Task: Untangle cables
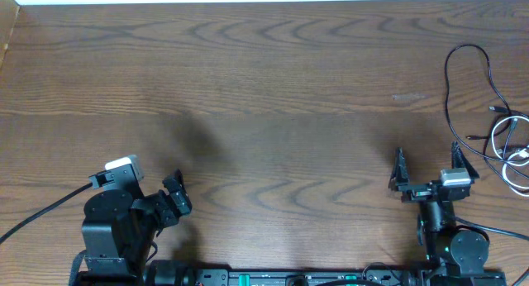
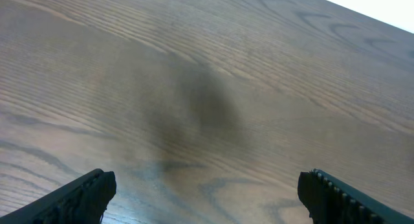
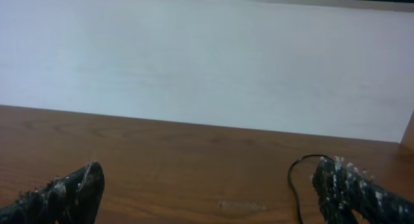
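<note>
With the black cable (image 1: 447, 88) and white cable (image 1: 496, 137) looped together at the table's (image 1: 264, 71) right edge, both arms' jaws are held spread and empty, presumably for reaching.

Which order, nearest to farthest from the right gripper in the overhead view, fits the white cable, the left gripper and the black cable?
Measured from the right gripper:
1. black cable, just to its right, looping away toward the far side.
2. white cable, further right, at the picture's right edge.
3. left gripper, far across on the left.
</note>
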Available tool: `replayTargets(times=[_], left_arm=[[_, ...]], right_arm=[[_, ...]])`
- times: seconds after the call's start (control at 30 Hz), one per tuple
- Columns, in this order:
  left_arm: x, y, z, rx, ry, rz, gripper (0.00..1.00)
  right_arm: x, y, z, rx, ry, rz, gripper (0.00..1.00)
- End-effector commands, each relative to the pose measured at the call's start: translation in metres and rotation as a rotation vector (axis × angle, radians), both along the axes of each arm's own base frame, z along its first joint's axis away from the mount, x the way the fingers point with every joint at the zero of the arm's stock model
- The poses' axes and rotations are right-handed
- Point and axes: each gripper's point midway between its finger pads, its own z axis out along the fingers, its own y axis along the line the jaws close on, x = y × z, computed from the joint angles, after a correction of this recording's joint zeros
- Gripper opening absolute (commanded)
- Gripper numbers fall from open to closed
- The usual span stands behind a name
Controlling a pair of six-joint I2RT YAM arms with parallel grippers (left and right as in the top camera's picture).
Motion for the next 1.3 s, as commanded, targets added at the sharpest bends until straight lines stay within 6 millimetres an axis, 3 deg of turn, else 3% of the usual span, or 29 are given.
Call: replayTargets(times=[0.0,0.37,0.47,0.63,0.67,1.27], left_arm=[[-0.001,0.002,-0.001,0.013,0.003,0.002,0.95],[-0.001,0.002,-0.001,0.013,0.003,0.002,0.95],[-0.001,0.002,-0.001,0.013,0.003,0.002,0.95],[-0.001,0.002,-0.001,0.013,0.003,0.002,0.95],[-0.001,0.002,-0.001,0.013,0.003,0.002,0.95],[-0.001,0.002,-0.001,0.013,0.003,0.002,0.95]], right_arm=[[0.001,0.002,-0.007,-0.010,0.004,0.010,0.99],[-0.001,0.003,0.008,-0.067,-0.063,0.005,0.99],[0.000,0.003,-0.003,-0.085,-0.017,0.005,0.99],[0.002,0.008,-0.038,-0.101,0.122,0.036,0.99],[0.001,0.008,-0.053,-0.103,0.184,0.043,0.99],[0.002,0.004,-0.054,-0.121,0.187,0.019,0.99]])
